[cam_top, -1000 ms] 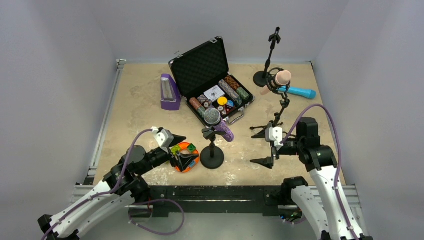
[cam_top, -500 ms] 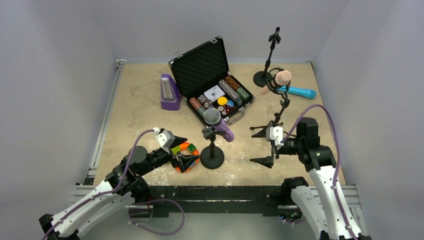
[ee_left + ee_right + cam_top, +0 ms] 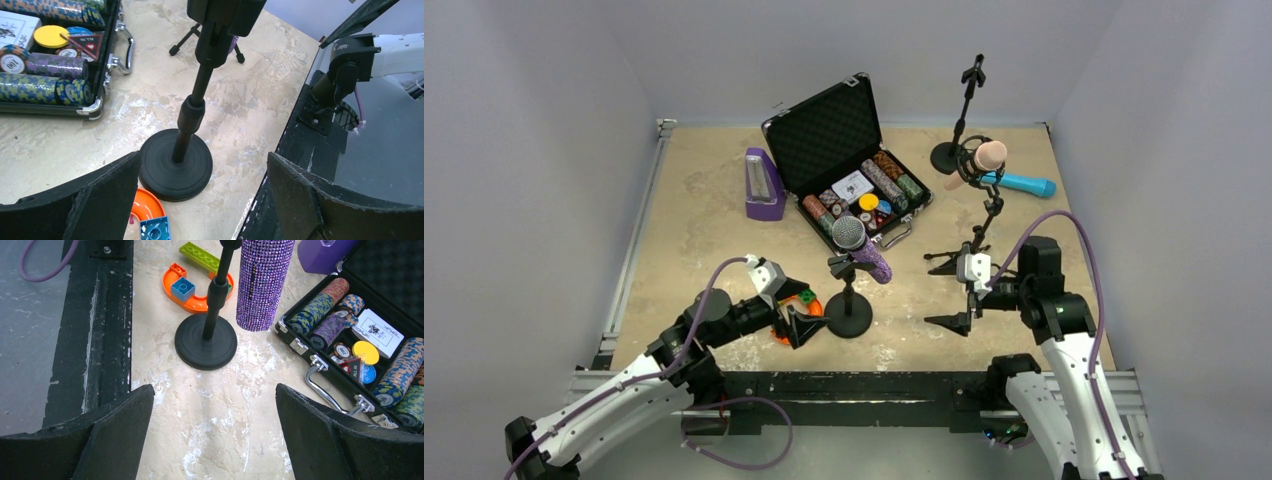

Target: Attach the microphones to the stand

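The glittery purple microphone (image 3: 865, 251) (image 3: 262, 285) sits tilted in the clip of a round-based stand (image 3: 848, 314) (image 3: 175, 165) (image 3: 205, 342). The pale pink microphone (image 3: 980, 160) is clipped on a tripod stand (image 3: 985, 215) at the right. The cyan-blue microphone (image 3: 1023, 184) lies flat on the table behind it. A third stand (image 3: 965, 104) at the back has nothing in its clip. My left gripper (image 3: 798, 311) (image 3: 203, 159) is open, just left of the round base. My right gripper (image 3: 943, 294) (image 3: 215, 390) is open, high over bare table right of that stand.
An open black case of poker chips (image 3: 856, 180) (image 3: 360, 335) lies behind the purple microphone's stand. A purple metronome-shaped box (image 3: 763, 186) stands to its left. An orange toy with bricks (image 3: 802, 300) (image 3: 190, 287) lies under my left gripper. The black table edge rail (image 3: 854, 385) runs along the front.
My left gripper has moved right, closer to the round base of the purple microphone's stand. The right arm and the microphones have not moved.
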`<state>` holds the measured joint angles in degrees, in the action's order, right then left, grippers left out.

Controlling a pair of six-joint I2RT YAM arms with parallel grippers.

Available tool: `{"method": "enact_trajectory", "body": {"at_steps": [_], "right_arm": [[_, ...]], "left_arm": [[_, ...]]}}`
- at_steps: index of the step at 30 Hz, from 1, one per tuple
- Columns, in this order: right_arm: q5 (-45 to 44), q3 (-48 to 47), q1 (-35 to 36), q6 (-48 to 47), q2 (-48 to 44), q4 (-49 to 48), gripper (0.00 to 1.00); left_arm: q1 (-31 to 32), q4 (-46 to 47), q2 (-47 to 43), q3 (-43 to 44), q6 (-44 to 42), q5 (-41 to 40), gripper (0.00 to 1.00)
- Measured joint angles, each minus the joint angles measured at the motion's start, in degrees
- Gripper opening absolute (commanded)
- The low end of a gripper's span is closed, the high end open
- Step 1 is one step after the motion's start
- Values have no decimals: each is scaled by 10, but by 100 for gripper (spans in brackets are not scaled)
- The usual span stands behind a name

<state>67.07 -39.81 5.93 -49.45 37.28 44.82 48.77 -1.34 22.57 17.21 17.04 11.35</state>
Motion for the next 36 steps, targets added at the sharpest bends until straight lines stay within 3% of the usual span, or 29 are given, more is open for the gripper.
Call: {"method": "enact_trajectory", "body": {"at_steps": [36], "right_arm": [[0,9,-4,0,-2,-8,95]], "left_arm": [[19,174,125,-67,-3,75,99]]}}
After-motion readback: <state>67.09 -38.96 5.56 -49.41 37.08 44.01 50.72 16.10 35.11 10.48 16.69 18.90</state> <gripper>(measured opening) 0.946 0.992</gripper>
